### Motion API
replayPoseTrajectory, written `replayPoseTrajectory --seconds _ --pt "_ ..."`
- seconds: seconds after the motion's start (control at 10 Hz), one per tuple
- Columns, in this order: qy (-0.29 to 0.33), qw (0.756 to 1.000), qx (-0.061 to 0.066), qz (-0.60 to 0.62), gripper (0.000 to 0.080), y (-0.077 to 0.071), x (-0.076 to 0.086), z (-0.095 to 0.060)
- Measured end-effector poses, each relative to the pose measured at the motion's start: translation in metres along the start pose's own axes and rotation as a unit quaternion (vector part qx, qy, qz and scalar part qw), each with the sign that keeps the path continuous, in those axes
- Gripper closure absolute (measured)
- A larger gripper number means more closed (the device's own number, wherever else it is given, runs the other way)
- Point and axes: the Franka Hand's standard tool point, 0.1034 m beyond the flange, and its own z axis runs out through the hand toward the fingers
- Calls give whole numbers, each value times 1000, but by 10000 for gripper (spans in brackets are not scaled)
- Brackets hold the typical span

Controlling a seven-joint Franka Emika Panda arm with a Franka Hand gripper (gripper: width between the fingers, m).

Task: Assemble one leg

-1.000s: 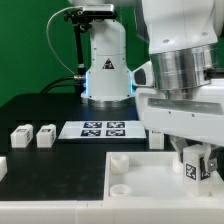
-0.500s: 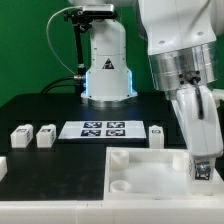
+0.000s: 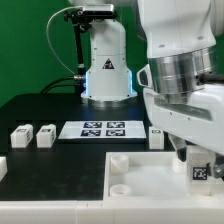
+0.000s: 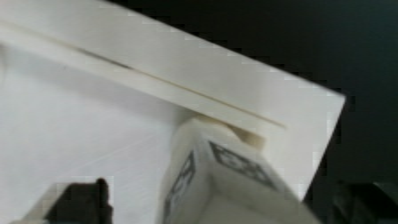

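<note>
Presently, the scene is laid out on a black counter point(image 3: 50, 165). At the exterior view's left, two small white tagged blocks point(image 3: 21, 135) point(image 3: 45, 135) are seen standing side by side in the middle left of the frame. A further white piece point(image 3: 3, 166) is cut off by the left edge, below them. Toward the centre, the marker board point(image 3: 103, 129) lies flat on the counter, with the arm's base point(image 3: 106, 65) behind it in the upper centre. Another small tagged block point(image 3: 156, 134) is placed just beside the board, at its right end.

The lower right of the frame is occupied by the large white tray point(image 3: 150, 180), with a round socket point(image 3: 120, 185) visible near its left wall. The arm's wrist body fills the upper right.

The leg point(image 3: 202, 170) is located at the lower right of the exterior view, over the tray's right portion, with its coded tag facing the camera. It has been released by the tool point(image 3: 203, 166), whose fingers are wide open. In the wrist view, the leg point(image 4: 222, 172) is shown close to the tray's raised rim point(image 4: 196, 92), near a corner. The leg stands upright in the tray.
</note>
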Motion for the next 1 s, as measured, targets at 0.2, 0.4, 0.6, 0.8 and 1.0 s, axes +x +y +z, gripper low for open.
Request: replayPoseTrajectory --seconds 0.2,0.4,0.6,0.8,1.0 --pt "0 1000 0 -9 151 0 0 1" --pt "-6 1000 6 -17 150 -6 -11 -19" --pt "-10 1000 9 -20 150 -11 -16 -33" --pt "-10 1000 8 -19 150 -10 -15 -30" --pt "-10 1000 8 -19 150 -10 -15 -30"
